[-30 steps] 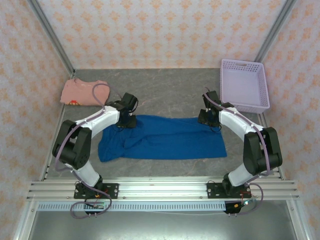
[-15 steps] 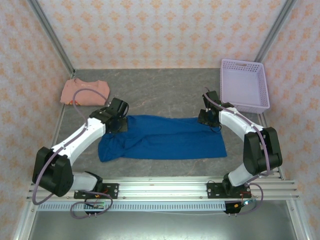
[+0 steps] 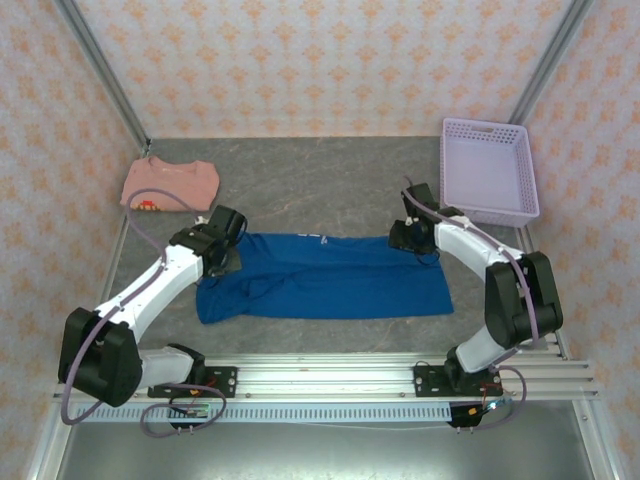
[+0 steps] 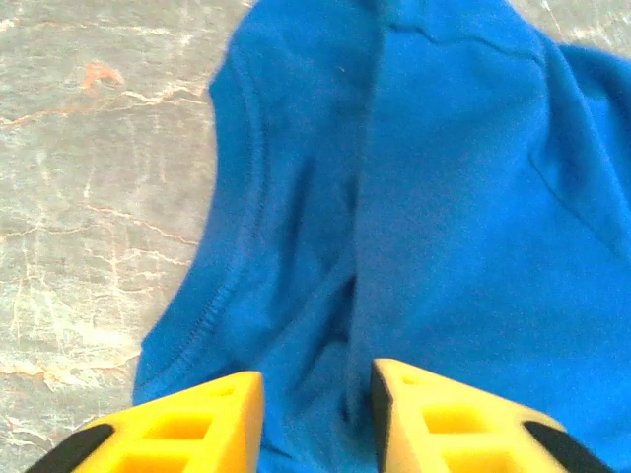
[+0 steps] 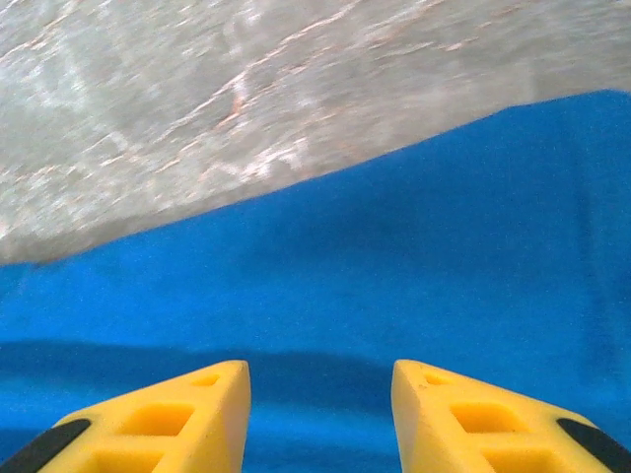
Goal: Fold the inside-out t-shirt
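The inside-out t-shirt (image 3: 330,280) is royal blue and lies spread sideways across the middle of the table, with its left end bunched in folds. My left gripper (image 3: 225,255) hovers over the shirt's far left corner. In the left wrist view the left gripper (image 4: 315,399) is open, its yellow fingers apart above a creased sleeve seam of the shirt (image 4: 444,197). My right gripper (image 3: 403,238) is at the shirt's far right edge. In the right wrist view the right gripper (image 5: 320,394) is open over flat blue cloth (image 5: 394,256) close to its hem, gripping nothing.
A folded salmon-pink shirt (image 3: 170,185) lies at the far left of the grey table (image 3: 330,190). A lilac plastic basket (image 3: 487,170) stands at the far right corner. Patterned walls close in the sides and back.
My left arm has swung out to the left and pulled back along the shirt's left end, and its jaws have opened. The right gripper shifted slightly left.
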You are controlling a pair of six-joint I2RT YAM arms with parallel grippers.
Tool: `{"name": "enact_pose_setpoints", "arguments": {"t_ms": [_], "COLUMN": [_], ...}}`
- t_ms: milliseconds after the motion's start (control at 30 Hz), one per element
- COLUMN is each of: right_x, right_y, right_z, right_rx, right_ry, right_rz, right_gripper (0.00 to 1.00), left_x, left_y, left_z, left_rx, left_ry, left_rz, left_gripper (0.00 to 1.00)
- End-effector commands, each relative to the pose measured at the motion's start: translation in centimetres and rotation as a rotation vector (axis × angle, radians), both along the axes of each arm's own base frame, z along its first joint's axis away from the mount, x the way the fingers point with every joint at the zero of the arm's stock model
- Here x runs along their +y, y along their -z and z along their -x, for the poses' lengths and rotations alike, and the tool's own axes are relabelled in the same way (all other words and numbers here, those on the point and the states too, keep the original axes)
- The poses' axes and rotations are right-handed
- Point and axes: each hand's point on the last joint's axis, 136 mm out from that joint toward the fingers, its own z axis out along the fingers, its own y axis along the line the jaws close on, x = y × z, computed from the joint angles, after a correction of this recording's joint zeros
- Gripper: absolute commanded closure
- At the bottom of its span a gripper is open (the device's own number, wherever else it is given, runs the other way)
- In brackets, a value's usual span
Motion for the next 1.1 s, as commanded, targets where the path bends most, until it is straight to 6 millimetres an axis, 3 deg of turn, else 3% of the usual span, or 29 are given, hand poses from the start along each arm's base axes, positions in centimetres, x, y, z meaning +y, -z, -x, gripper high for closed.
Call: {"name": "enact_pose_setpoints", "arguments": {"t_ms": [0,133,267,333,500,600,767,1067], "right_x": [5.1,13.5,22.4,26.3,31.7,32.9,32.6,29.3], "right_y": [-2.5,-3.7,-4.5,-3.8,-1.8,-0.4,0.8,3.4], "right_z": [0.7,3.4,6.7,8.4,9.9,9.8,8.4,5.0], "right_rx": [-0.111,-0.165,-0.192,-0.166,-0.107,-0.089,-0.106,-0.031], "right_ry": [-0.172,-0.346,-0.513,-0.58,-0.641,-0.642,-0.622,-0.466], "right_rz": [-0.101,-0.254,-0.393,-0.426,-0.466,-0.425,-0.34,-0.188], "right_gripper": [0.55,0.52,0.47,0.47,0.47,0.48,0.51,0.59], "left_x": [0.7,-1.5,-1.9,-1.9,-1.4,-1.4,-1.8,-2.2], "left_y": [-1.0,-0.8,0.4,0.7,1.1,1.8,2.5,4.9], "left_z": [-2.0,-1.9,-0.2,0.5,1.6,2.1,2.6,2.3], "left_rx": [-0.093,-0.096,-0.063,-0.065,-0.11,-0.119,-0.123,-0.125], "left_ry": [-0.042,0.035,0.041,0.041,0.018,0.007,0.024,0.065], "left_rz": [-0.009,0.112,0.17,0.198,0.248,0.3,0.336,0.346], "left_gripper": [0.54,0.43,0.36,0.34,0.23,0.2,0.18,0.16]}}
